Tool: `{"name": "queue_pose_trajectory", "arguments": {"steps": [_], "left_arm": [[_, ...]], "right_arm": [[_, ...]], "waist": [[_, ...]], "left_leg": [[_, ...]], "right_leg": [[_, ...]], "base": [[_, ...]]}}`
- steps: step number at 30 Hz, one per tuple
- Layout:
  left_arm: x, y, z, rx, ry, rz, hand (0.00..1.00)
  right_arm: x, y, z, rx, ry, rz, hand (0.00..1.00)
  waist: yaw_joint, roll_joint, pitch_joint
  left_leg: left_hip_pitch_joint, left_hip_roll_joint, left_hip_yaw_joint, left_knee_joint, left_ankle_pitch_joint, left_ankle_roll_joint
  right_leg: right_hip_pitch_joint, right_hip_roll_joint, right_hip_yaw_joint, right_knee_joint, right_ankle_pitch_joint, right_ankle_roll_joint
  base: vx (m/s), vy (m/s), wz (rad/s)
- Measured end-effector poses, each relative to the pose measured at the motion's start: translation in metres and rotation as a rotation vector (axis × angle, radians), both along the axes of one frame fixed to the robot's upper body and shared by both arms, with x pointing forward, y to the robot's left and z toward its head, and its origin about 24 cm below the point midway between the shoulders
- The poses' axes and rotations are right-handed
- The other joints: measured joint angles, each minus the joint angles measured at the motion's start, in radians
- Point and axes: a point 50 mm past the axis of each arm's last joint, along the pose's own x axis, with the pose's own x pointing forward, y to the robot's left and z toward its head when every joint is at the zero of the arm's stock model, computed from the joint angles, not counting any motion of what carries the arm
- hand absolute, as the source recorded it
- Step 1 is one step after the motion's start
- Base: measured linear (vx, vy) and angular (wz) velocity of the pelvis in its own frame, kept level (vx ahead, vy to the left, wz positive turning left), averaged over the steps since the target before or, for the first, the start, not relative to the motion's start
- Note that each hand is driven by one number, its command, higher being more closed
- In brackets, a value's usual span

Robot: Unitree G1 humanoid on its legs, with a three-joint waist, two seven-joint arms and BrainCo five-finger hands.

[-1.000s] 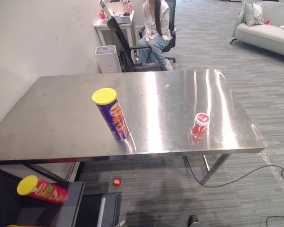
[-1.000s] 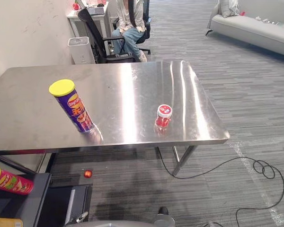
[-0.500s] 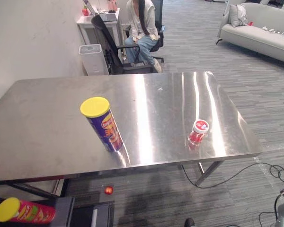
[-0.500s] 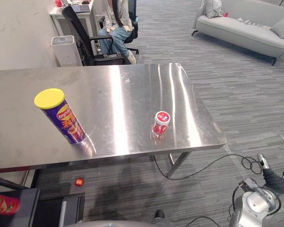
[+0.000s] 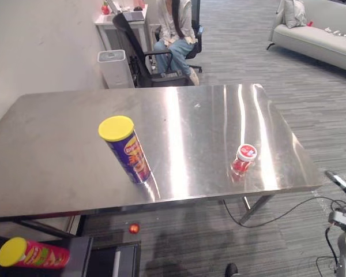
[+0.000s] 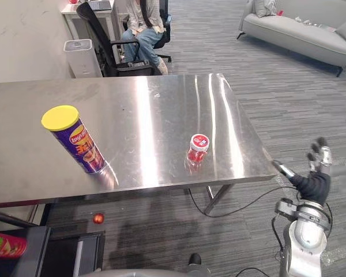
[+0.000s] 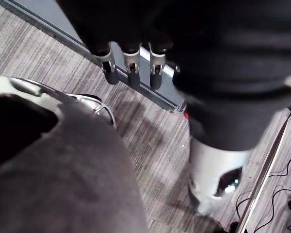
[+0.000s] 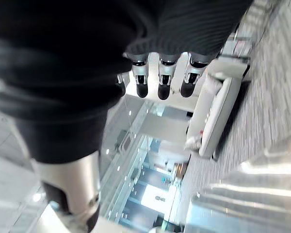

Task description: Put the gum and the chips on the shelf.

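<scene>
Neither item was shelved yet: the chips (image 5: 127, 151) stood on the table (image 5: 57, 144) with the gum (image 5: 243, 159) at their 3 o'clock, both untouched. The right hand (image 6: 316, 178) hung spread and empty at the gum's 4 o'clock. The left hand (image 7: 131, 68) hung relaxed and empty.

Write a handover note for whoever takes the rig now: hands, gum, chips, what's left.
Left hand: open, empty, low over the floor.
Right hand: open, empty, raised off the table's right front corner.
Purple chips can and gum jar: both upright on the steel table, neither grasped.
A red chips can stands on the dark shelf, lower left.
Left to do: shelve both.
</scene>
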Motion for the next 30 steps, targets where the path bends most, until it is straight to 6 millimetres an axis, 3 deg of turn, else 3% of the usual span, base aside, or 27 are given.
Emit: {"name": "queue_pose_trajectory", "arguments": {"steps": [3, 9, 15, 30], "left_arm": [[0.001, 0.0, 0.0, 0.001, 0.0, -0.017, 0.0], [0.002, 0.0, 0.001, 0.013, -0.007, -0.043, 0.0], [0.005, 0.001, 0.001, 0.018, -0.012, -0.069, 0.0], [0.01, 0.001, 0.002, 0.02, -0.019, -0.108, 0.0]], "right_arm": [[0.009, 0.019, 0.0, -0.031, 0.034, 0.162, 0.0], [0.017, 0.04, -0.005, -0.036, 0.074, 0.326, 0.0], [0.021, 0.053, -0.01, -0.026, 0.091, 0.386, 0.0], [0.03, 0.045, -0.028, 0.03, 0.137, 0.29, 0.0]], "waist": [[0.002, 0.001, 0.0], [0.003, 0.002, 0.001], [0.009, 0.002, 0.001], [0.027, 0.003, 0.0]], "left_leg": [[-0.004, 0.0, -0.007, 0.001, 0.0, 0.0], [-0.018, -0.001, -0.052, 0.003, 0.001, 0.001], [-0.034, -0.002, -0.073, 0.009, 0.002, 0.002], [-0.044, -0.004, -0.11, 0.01, 0.014, 0.013]], "right_leg": [[0.001, -0.002, -0.006, 0.001, 0.0, 0.0], [0.018, -0.009, -0.048, 0.004, -0.001, -0.001], [0.018, -0.011, -0.066, 0.004, -0.001, -0.001], [0.033, -0.016, -0.096, 0.005, -0.003, -0.004]], "base": [[-0.04, -0.041, 0.06], [-0.03, -0.037, 0.18], [-0.02, -0.032, 0.09], [-0.04, -0.03, 0.07]]}}
